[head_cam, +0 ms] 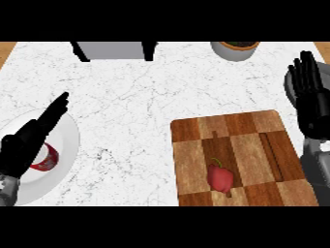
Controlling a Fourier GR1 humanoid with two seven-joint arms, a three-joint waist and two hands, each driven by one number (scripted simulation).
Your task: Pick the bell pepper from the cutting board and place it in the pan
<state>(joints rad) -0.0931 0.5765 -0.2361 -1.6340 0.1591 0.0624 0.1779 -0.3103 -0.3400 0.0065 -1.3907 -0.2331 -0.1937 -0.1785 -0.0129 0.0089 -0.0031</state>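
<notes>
white marble counter (pixel 139 97) carries a wooden cutting board (pixel 239 160); left of the board, a white plate (pixel 60 145).

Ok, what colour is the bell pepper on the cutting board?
Red, with a small green stem; the bell pepper shows in the head view.

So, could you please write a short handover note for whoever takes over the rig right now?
Left hand: open, fingers straight, over the white plate at the left.
Right hand: open, resting at the right edge, fingers up.
Bell pepper: lying on the cutting board, untouched.
Pan: partly hidden behind the right hand.
Done: nothing yet.
Left: grasp the pepper, carry it to the pan, release.
</notes>
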